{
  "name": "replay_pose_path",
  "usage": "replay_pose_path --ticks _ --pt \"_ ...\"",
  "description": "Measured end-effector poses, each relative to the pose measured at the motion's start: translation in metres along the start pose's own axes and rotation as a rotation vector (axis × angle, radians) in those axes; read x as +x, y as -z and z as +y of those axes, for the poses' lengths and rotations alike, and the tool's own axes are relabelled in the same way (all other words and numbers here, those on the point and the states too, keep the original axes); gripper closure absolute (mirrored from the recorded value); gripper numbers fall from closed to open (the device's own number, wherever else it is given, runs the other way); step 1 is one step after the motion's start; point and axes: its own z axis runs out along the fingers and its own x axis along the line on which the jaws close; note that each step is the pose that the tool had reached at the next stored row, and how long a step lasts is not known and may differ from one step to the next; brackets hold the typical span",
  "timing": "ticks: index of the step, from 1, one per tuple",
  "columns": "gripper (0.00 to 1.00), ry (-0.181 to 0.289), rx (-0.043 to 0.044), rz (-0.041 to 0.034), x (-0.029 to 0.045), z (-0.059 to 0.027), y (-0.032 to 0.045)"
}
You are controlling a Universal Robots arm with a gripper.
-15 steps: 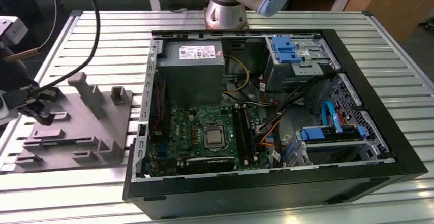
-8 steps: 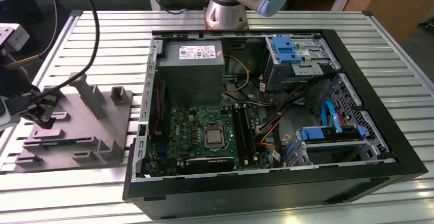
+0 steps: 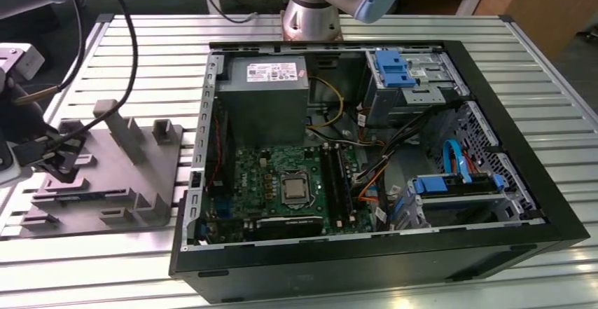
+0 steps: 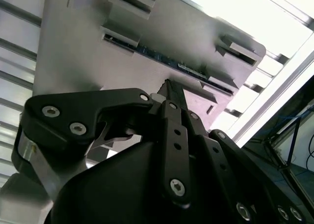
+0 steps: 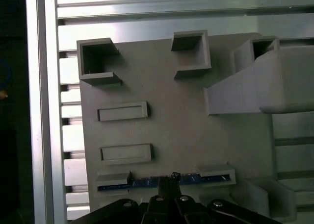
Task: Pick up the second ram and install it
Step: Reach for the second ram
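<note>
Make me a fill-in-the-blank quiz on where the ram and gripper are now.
The second ram sits in a slot of the ____ fixture plate.
The gripper is closest to the second ____.
The fixture plate lies to the exterior view's ____ of the computer case.
Missing: grey; ram; left.

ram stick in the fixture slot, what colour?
Dark blue; the second ram shows best in the first wrist view, edge-on in the fixture plate.
</note>
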Motion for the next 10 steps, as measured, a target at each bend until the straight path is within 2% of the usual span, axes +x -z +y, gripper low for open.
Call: replay_pose_path --ticks 4,10 --pt "0.90 0.000 0.0009 -0.0001 0.0006 -0.0003 -0.0064" --pt "0.90 0.000 0.0030 -0.0002 0.0007 -0.0003 -0.0066"
